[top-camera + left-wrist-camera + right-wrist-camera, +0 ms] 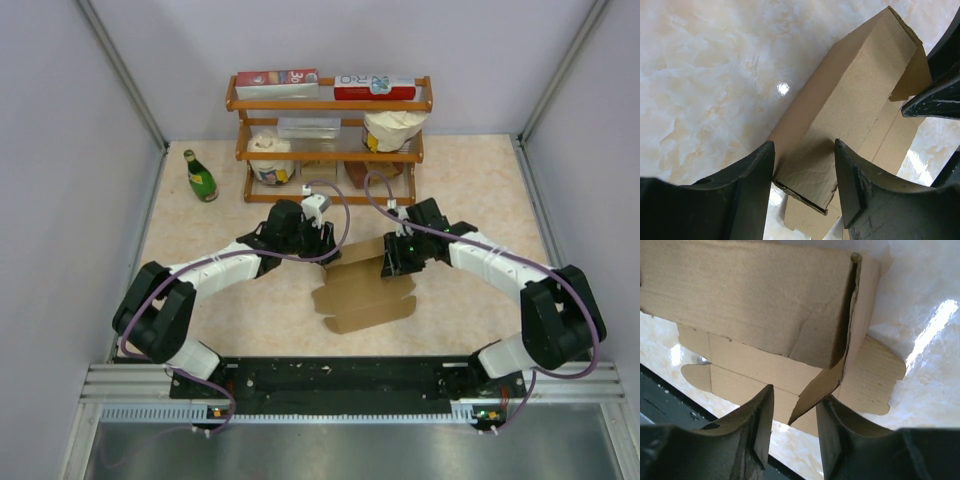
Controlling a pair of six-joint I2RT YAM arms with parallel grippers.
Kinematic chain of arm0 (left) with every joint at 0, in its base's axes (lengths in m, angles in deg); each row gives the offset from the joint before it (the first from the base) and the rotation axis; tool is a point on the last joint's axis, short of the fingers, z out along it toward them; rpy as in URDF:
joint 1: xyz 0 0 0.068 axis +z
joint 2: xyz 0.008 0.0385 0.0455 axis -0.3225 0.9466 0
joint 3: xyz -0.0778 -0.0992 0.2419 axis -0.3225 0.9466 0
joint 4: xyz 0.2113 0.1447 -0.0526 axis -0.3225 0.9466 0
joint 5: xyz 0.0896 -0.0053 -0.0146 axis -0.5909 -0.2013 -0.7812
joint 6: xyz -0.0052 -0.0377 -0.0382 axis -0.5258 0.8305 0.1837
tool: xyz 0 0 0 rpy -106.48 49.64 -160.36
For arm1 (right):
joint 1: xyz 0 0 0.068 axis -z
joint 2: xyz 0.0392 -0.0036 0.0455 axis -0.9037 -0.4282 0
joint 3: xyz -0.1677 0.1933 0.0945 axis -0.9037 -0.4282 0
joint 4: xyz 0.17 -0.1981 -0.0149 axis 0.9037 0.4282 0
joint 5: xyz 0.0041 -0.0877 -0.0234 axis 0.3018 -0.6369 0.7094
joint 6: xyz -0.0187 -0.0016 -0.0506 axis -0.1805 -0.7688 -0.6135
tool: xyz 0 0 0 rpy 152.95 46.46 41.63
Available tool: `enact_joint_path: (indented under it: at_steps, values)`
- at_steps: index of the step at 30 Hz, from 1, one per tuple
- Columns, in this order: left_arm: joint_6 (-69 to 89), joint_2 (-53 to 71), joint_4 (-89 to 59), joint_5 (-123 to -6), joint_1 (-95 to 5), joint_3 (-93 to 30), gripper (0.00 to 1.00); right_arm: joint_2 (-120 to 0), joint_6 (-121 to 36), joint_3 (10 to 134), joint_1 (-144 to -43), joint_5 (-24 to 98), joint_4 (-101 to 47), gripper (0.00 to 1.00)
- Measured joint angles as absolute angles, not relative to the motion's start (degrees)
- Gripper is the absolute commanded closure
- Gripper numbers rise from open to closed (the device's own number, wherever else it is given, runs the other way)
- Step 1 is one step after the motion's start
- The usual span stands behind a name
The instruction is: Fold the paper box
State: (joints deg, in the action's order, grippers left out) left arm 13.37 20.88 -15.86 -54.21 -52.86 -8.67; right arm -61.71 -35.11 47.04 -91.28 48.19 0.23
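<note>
Your left hand [804, 150] brackets one end of the plain brown die-cut cardboard box [365, 295], grip unclear. One long wall [855, 95] stands folded; other flaps lie flat on the table [705, 75]. Your right hand [795, 397], unclenched, straddles a corner flap [825, 385]. Much folding remains.

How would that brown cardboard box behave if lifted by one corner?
Probably light and floppy: the paper box is thin sheet, its loose flaps creased and splayed. Lifted by a corner, it would likely sag or unfold. On the glossy table it may slide easily.
</note>
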Motion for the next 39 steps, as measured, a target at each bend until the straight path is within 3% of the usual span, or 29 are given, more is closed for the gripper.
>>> enact_joint_path:
  at_steps: [8,13,27,39]
  values:
    - [13.0,20.9,-15.9,-54.0,-52.9,-8.6,0.45,-58.7,-34.8,46.8,-91.3,47.1,2.3,0.45]
    - [13.0,20.9,-15.9,-54.0,-52.9,-8.6,0.45,-55.4,-34.8,48.2,-91.2,46.1,4.5,0.43]
    - [12.8,20.9,-15.8,-53.8,-52.9,-8.6,0.45,-52.8,-29.6,50.6,-84.3,30.8,7.0,0.49]
    - [12.8,20.9,-15.8,-53.6,-52.9,-8.6,0.45,-58.7,-29.8,42.3,-84.3,39.2,-0.5,0.53]
